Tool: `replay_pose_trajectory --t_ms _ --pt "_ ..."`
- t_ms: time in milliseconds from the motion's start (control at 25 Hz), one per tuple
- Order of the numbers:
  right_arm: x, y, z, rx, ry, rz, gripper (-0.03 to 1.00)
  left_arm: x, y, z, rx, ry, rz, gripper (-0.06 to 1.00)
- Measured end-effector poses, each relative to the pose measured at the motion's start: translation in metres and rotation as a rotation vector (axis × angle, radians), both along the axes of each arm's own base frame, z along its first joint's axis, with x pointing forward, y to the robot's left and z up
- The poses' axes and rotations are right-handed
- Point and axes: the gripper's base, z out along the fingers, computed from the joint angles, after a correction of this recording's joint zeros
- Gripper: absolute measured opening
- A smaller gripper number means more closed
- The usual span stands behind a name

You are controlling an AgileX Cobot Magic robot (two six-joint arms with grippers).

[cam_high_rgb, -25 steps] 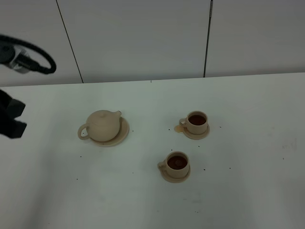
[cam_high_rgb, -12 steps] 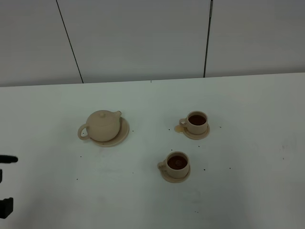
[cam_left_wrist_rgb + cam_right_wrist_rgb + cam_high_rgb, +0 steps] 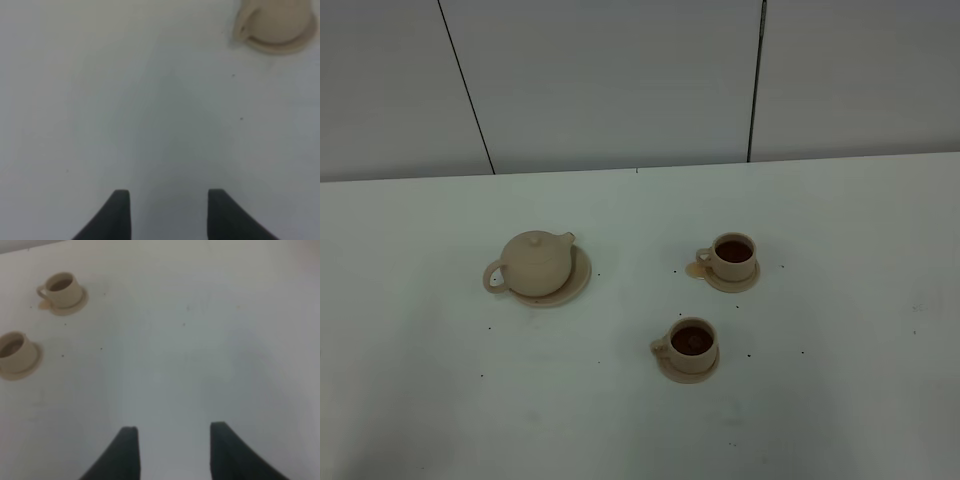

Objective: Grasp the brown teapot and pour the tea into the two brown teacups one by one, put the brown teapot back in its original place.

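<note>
The brown teapot sits upright on its wide saucer, the original place, left of the table's middle, handle pointing left. It also shows in the left wrist view, the teapot far from my left gripper, which is open and empty over bare table. Two brown teacups hold dark tea on small saucers: the far cup and the near cup. The right wrist view shows the far cup and the near cup, with my right gripper open and empty, well away from them. Neither gripper appears in the exterior high view.
A small tan spill lies beside the far cup's saucer. Dark specks dot the white table. A white panelled wall rises behind the table's back edge.
The left arm, seen at the left edge a second ago, dropped lower and has left the exterior high view. Teapot and cups have not moved.
</note>
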Motion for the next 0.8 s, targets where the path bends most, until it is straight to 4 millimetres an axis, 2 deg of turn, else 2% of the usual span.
replay_pose_trajectory --t_ms 160,240,360,600,800 --pt "0.000 0.000 0.000 0.000 0.000 0.000 0.32 -0.023 0.006 0.026 0.013 0.065 0.023 0.43" --pt "0.000 0.000 0.000 0.000 0.000 0.000 0.32 -0.037 0.010 0.030 0.022 0.109 0.040 0.43" --pt "0.000 0.000 0.000 0.000 0.000 0.000 0.32 -0.056 0.015 0.030 0.015 0.125 0.062 0.43" --pt "0.000 0.000 0.000 0.000 0.000 0.000 0.32 -0.093 0.023 0.029 -0.022 0.028 0.084 0.43" --pt "0.000 0.000 0.000 0.000 0.001 0.000 0.32 -0.108 0.026 0.023 -0.052 -0.052 0.098 0.43"
